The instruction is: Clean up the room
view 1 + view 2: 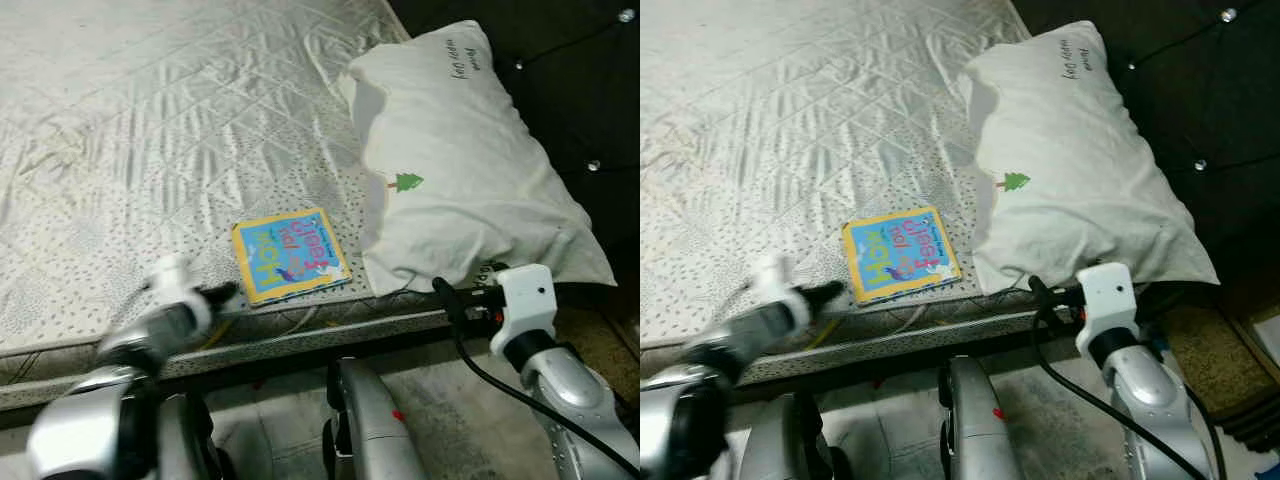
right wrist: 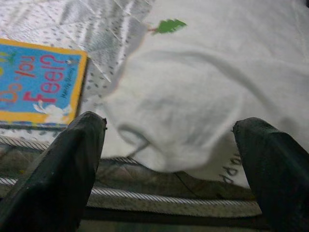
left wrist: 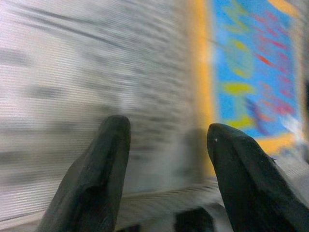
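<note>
Both jaws stand spread and empty at the near edge of the mattress [image 1: 150,130].

From left to right: left gripper [image 3: 166,140], blurred, points at the left border of the picture book [image 1: 290,256], which lies flat near the mattress's near edge; right gripper [image 2: 169,140] faces the near corner of the white pillow [image 1: 460,160], just right of the book. Risk, as a judgement: a low approach by the left gripper could push the flat book along the slick cover instead of gripping it, or tip it over the near edge; the right fingers could snag loose pillow fabric.
</note>
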You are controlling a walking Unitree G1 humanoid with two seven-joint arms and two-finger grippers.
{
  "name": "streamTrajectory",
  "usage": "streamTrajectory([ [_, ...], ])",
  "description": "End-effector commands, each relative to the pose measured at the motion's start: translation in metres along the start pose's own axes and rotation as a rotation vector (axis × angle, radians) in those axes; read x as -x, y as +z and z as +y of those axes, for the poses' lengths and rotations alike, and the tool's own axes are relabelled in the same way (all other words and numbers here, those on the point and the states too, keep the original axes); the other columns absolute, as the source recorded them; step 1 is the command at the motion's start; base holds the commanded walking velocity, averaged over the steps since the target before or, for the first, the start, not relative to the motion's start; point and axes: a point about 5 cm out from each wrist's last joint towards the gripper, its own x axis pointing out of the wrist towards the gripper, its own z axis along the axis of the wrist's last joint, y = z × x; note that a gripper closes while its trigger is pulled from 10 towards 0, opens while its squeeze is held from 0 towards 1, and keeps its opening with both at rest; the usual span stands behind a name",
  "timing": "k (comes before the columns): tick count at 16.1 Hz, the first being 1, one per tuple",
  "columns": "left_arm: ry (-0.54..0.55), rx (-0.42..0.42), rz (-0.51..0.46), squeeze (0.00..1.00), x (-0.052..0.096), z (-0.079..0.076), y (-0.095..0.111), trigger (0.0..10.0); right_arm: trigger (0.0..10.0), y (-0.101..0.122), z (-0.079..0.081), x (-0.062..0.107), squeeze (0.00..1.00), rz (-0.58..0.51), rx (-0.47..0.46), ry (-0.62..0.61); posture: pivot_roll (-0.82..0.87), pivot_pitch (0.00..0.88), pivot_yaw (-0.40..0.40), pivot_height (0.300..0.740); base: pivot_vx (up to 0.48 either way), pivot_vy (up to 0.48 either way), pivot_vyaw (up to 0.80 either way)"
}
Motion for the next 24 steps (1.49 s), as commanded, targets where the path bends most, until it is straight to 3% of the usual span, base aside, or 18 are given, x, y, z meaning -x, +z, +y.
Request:
streamTrajectory([
  [1, -0.022, -0.039, 0.055, 1.00, -0.003, -0.006, -0.009, 10.0, 10.0, -0.002, 0.000, 0.001, 0.00, 0.006, -0.003, 0.001, -0.35, 0.206, -0.095, 0.586, 0.000, 0.000, 0.00],
  [4, -0.116, -0.109, 0.144, 1.00, -0.010, -0.024, -0.026, 10.0, 10.0, -0.002, 0.002, -0.003, 0.00, 0.000, -0.011, 0.007, -0.34, 0.206, -0.089, 0.586, 0.000, 0.000, 0.00],
  [14, -0.112, -0.198, 0.278, 1.00, -0.008, -0.018, -0.050, 10.0, 10.0, -0.004, 0.004, -0.003, 0.00, 0.003, -0.022, 0.009, -0.33, 0.207, -0.078, 0.586, 0.000, 0.000, 0.00],
  [16, -0.139, -0.193, 0.288, 1.00, -0.009, -0.024, -0.053, 10.0, 10.0, -0.005, 0.004, -0.004, 0.00, 0.003, -0.022, 0.009, -0.33, 0.206, -0.079, 0.586, 0.000, 0.000, 0.00],
  [20, -0.254, -0.236, 0.330, 1.00, -0.018, -0.053, -0.072, 10.0, 10.0, -0.005, 0.005, -0.005, 0.00, -0.001, -0.026, 0.013, -0.32, 0.205, -0.073, 0.586, 0.000, 0.000, 0.00],
  [24, -0.265, -0.241, 0.332, 1.00, -0.018, -0.056, -0.074, 10.0, 10.0, -0.005, 0.005, -0.005, 0.00, -0.001, -0.026, 0.013, -0.32, 0.205, -0.073, 0.586, 0.000, 0.000, 0.00],
])
